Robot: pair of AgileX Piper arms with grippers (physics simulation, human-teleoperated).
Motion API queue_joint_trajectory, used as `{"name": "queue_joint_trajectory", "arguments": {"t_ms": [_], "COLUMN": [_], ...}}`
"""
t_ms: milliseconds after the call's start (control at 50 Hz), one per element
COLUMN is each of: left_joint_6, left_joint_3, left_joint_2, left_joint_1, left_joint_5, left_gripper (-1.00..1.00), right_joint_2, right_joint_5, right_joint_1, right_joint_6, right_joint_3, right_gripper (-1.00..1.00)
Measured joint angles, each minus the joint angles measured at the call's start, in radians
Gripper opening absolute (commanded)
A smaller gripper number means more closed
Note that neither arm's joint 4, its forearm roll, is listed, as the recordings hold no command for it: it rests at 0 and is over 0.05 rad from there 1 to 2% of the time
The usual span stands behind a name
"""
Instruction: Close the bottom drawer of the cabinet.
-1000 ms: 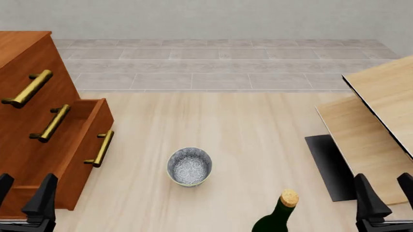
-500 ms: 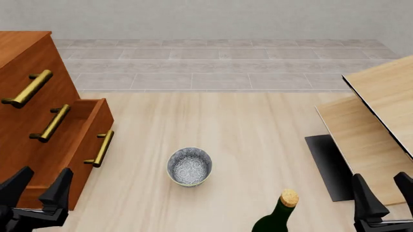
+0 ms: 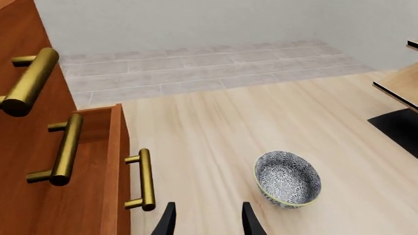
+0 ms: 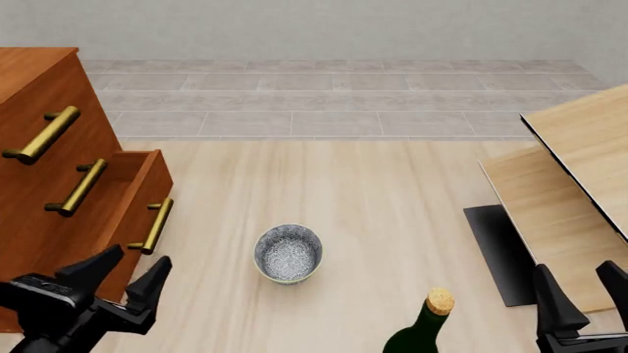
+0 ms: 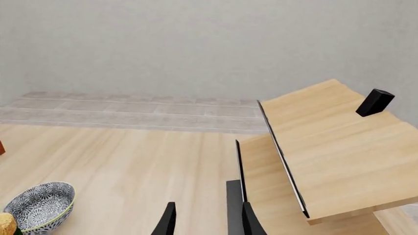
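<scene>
The reddish-brown cabinet stands at the left, also in the left wrist view. Its bottom drawer is pulled out, with a brass bar handle on its front; it shows in the left wrist view with its handle. My left gripper is open and empty, just in front of the drawer's near corner, below the handle; its fingertips show in the wrist view. My right gripper is open and empty at the bottom right.
A patterned bowl sits on the floor mid-scene, right of the drawer. A green bottle with a cork stands at the bottom edge. A pale wood case with slanted panels and a dark panel are at the right.
My left gripper has moved forward and to the right, from the bottom left corner to just in front of the open drawer. The right gripper has barely moved.
</scene>
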Motion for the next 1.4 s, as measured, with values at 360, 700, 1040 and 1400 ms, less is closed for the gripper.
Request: {"name": "queue_joint_trajectory", "arguments": {"t_ms": [360,700,1040,1400], "left_joint_6": [-0.064,-0.156,-0.186,-0.147], "left_joint_3": [-0.004,-0.039,-0.074,-0.111], "left_joint_2": [0.344,0.635,0.847,0.941], "left_joint_1": [-0.149,-0.149,-0.077,0.051], "left_joint_5": [-0.254,-0.429,-0.539,-0.551], "left_gripper": [1.00,1.00,1.00,1.00], "right_joint_2": [0.013,0.020,0.022,0.022], "right_joint_5": [-0.009,-0.015,-0.017,-0.016], "right_joint_1": [0.005,0.009,0.012,0.013], "right_joint_6": [-0.005,-0.008,-0.010,-0.011], "right_joint_3": [0.000,0.001,0.000,0.000], "right_gripper": [1.00,1.00,1.00,1.00]}}
